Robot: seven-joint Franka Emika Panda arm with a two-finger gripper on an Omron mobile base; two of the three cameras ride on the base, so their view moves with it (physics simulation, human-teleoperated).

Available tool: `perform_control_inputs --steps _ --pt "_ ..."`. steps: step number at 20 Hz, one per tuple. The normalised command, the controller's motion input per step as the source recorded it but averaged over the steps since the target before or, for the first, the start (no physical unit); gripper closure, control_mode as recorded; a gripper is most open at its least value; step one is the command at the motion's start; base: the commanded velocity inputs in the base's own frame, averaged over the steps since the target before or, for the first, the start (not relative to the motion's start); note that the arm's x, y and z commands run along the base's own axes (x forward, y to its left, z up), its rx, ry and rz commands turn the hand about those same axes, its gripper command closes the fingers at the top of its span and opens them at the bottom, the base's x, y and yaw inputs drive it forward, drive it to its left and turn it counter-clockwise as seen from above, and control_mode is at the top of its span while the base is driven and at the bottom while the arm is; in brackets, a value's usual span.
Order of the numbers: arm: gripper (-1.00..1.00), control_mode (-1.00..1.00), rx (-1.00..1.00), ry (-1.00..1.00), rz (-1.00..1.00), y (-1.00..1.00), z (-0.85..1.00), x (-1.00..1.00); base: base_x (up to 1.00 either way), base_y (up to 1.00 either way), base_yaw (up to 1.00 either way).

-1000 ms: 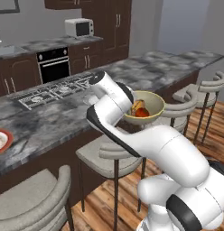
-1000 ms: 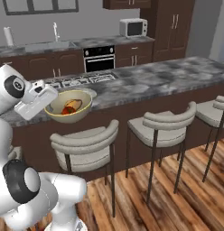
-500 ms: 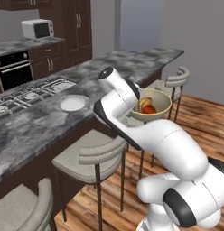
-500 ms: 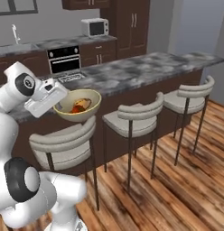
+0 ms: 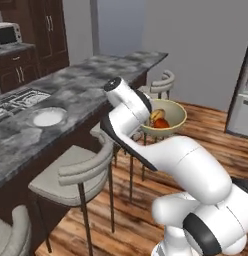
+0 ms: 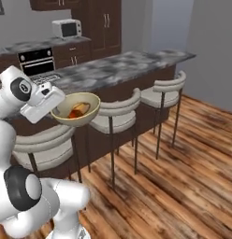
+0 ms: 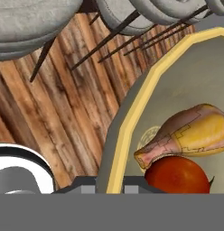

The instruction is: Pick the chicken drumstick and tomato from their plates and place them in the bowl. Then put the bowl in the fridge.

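- Hand (image 6: 56, 108) clamped on the rim of the tan bowl (image 6: 92, 100), holding it in the air above the wooden floor (image 6: 183, 154).
- Chicken drumstick (image 7: 190, 133) and tomato (image 7: 177, 177) lie touching inside the bowl.
- White plate (image 5: 48, 117) sits on the table (image 5: 86, 80).

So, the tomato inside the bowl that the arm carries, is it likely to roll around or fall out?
The tomato is round and glossy, so it would probably roll if the bowl tilts. It lies against the chicken drumstick, which may hinder it a little. The bowl's wall looks deep beside it, so falling out seems unlikely while the gripper holds the rim level.
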Motion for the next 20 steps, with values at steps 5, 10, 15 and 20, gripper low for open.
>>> perform_control_inputs --steps 5,10,15,20 --pt "1.0 1.0 0.0 0.0 0.0 0.0 0.0 0.0 0.0 -0.09 -0.85" --pt "1.0 1.0 0.0 0.0 0.0 0.0 0.0 0.0 0.0 -0.09 -0.88" --pt "1.0 1.0 0.0 0.0 0.0 0.0 0.0 0.0 0.04 -0.04 -0.88" --pt "1.0 1.0 0.0 0.0 0.0 0.0 0.0 0.0 0.54 0.15 -0.31"
